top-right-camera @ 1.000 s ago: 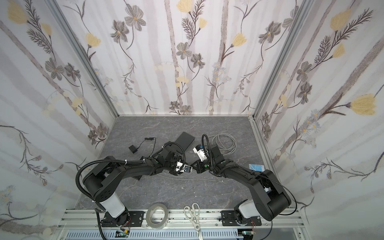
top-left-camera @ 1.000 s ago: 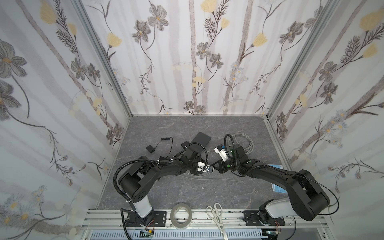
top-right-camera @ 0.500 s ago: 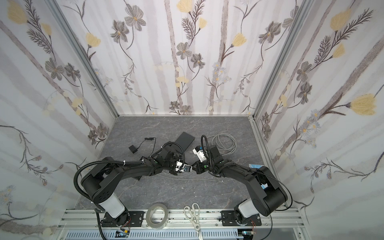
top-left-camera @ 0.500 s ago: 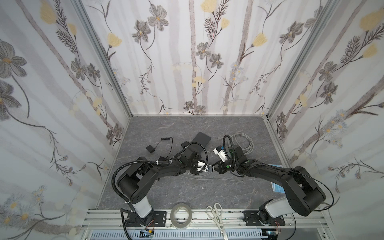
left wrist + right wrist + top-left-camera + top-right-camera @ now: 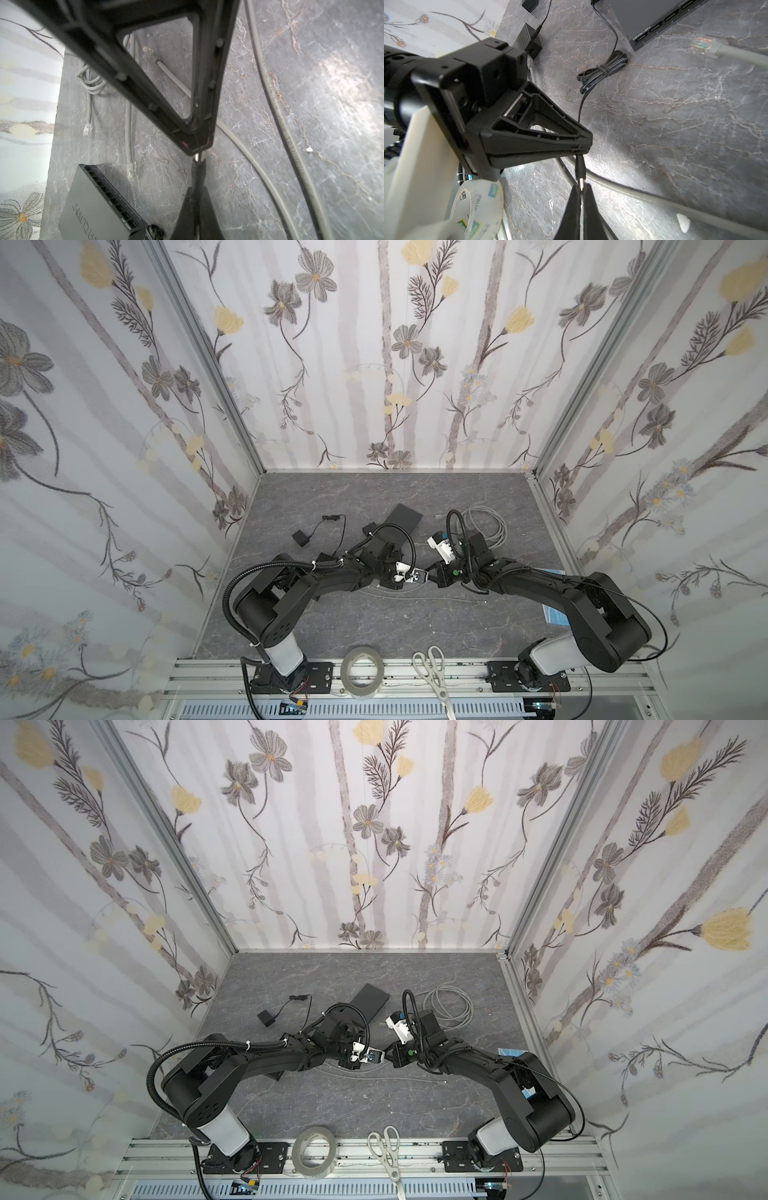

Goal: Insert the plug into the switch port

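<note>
You are working in a booth closed on three sides by pale wallpaper (image 5: 395, 364) printed with grey and yellow flowers. Its floor is a dark grey marbled table (image 5: 374, 626), which shows a bright patch of glare in the wrist views. An aluminium rail (image 5: 469, 672) runs along the 6 o'clock edge. From it your left arm (image 5: 291, 597) and right arm (image 5: 561, 593) bend in low toward the middle. Take the table's middle in both top views as the dial's centre. The black switch (image 5: 401, 520) lies flat at 12 o'clock. A coil of grey cable (image 5: 503, 529) sits at 2 o'clock. On the rail, a roll of tape (image 5: 363, 692) rests at 6 o'clock with the scissors (image 5: 433, 678) just beside it toward 5. A small black power adapter (image 5: 300, 538) lies at 10 o'clock. The arms meet tip to tip just off centre toward 3 o'clock. There your left gripper (image 5: 582, 150) has its jaws pressed together on the rear end of the plug (image 5: 580, 166). Your right gripper (image 5: 581, 190) is pinched tight on the plug's metal tip. The plug spans the short gap between the two, well apart from the switch.
</note>
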### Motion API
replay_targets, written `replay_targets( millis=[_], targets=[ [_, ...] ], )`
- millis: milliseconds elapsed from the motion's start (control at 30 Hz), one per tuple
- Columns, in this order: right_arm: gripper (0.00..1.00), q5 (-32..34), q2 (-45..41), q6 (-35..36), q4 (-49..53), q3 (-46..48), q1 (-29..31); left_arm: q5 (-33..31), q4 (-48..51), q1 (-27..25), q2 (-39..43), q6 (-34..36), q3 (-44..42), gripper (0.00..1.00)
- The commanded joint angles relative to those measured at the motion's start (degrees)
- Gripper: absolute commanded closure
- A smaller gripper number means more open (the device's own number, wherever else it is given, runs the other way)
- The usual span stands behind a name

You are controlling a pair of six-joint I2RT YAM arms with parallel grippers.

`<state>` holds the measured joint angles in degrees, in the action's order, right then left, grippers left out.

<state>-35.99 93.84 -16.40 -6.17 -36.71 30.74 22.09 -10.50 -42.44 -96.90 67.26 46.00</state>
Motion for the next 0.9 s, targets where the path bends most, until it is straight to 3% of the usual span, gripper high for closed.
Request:
replay_targets(
  millis=[0,100,267,600,867],
  targets=[
    [1.0,1.6,0.8,0.2,-1.3,-0.4,-0.2,1.1,1.2,0.1,0.6,-0.2,0.7,1.0],
    [0.92,6.3,1.5,0.6,1.2,-1.2,-0.8,1.3,1.4,0.1,0.9,-0.4,0.8,1.0],
    [0.85,7.1,0.8,0.9,1.7,-1.2,-0.9,1.0,1.5,0.1,0.8,-0.5,0.8,1.0],
    [0.81,3.9,-4.1,1.6,-0.6,0.6,-1.0,0.4,3.1,0.3,-0.8,-1.5,2.1,1.0],
    [0.74,2.1,-0.2,1.2,-1.1,-0.1,0.3,0.5,3.3,0.2,-0.9,-2.1,2.6,1.0]
  ],
)
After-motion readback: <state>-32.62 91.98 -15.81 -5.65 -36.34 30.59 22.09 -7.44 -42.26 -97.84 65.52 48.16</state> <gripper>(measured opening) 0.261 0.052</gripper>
